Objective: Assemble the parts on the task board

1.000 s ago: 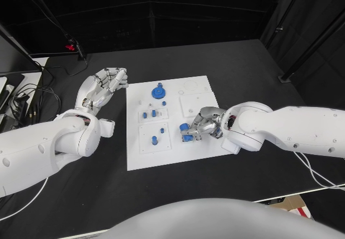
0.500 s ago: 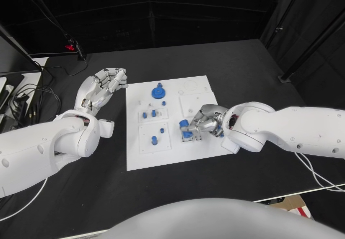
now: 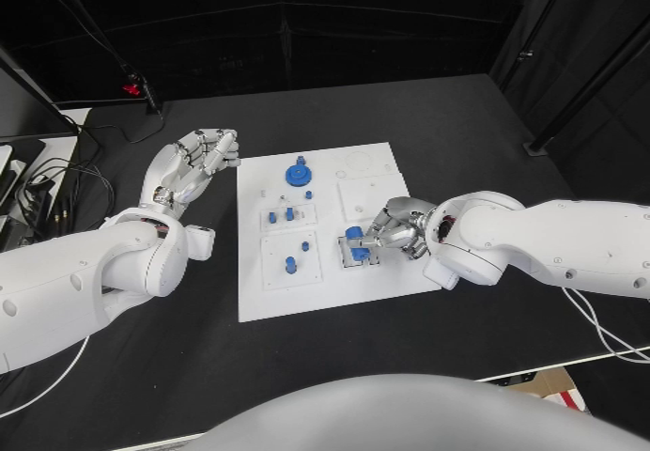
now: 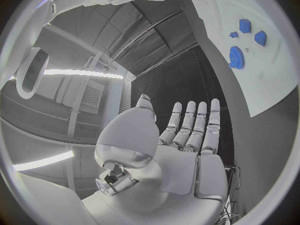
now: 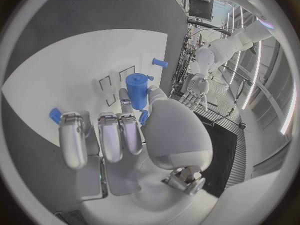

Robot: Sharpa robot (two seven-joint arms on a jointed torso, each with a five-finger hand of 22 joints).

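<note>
The task board (image 3: 319,282) lies flat in the middle of the black desk (image 3: 447,122), a white plate with several small blue parts on it. The right hand (image 3: 389,232) reaches in over the board's right half and holds a blue cylinder (image 3: 356,237) between its thumb and fingers; in the right wrist view the same cylinder (image 5: 136,91) stands upright just ahead of the fingers (image 5: 111,135), pinched against the thumb, so this hand is clamped on the part. Directly beneath it on the board is a square outline.

The left hand (image 3: 201,155) hangs off the board's upper left corner, above the bare desk, its fingers straight and held close side by side, palm flat, holding nothing. The left wrist view shows that hand (image 4: 187,135) extended with nothing in its palm.

Toward the far edge of the board lies a blue gear (image 3: 297,174), with a small blue peg (image 3: 309,194) just below it. Two more blue pegs (image 3: 281,215) stand side by side in a square recess at the board's left middle, and another blue part (image 3: 291,266) stands in the recess nearer the robot.
</note>
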